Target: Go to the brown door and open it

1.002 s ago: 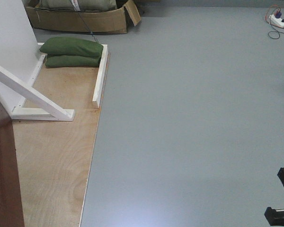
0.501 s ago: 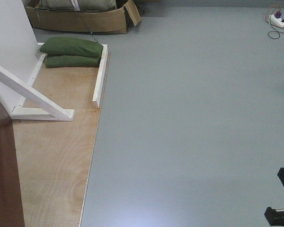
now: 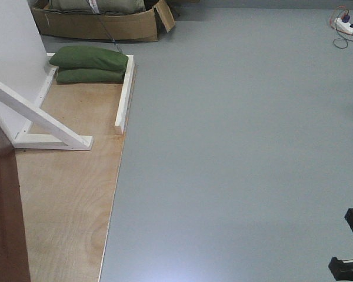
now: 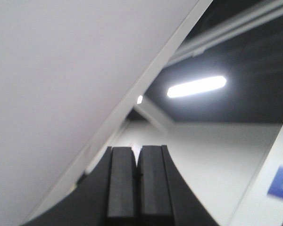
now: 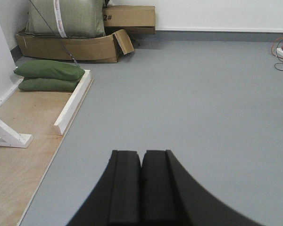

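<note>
Your brown door (image 3: 5, 211) shows only as a strip at the front view's lower left edge, next to the plywood board (image 3: 70, 194) and near the white frame (image 3: 41, 120). Your left fingers (image 4: 131, 162) are pressed together and empty, aimed up at a ceiling light (image 4: 196, 86). Your right fingers (image 5: 136, 162) are also closed and empty, above the grey floor (image 5: 203, 103).

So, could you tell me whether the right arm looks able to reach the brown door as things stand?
Probably not yet. The brown door sits at the front view's far left edge, while the right tool, shut, faces grey floor with no door in its view.
</note>
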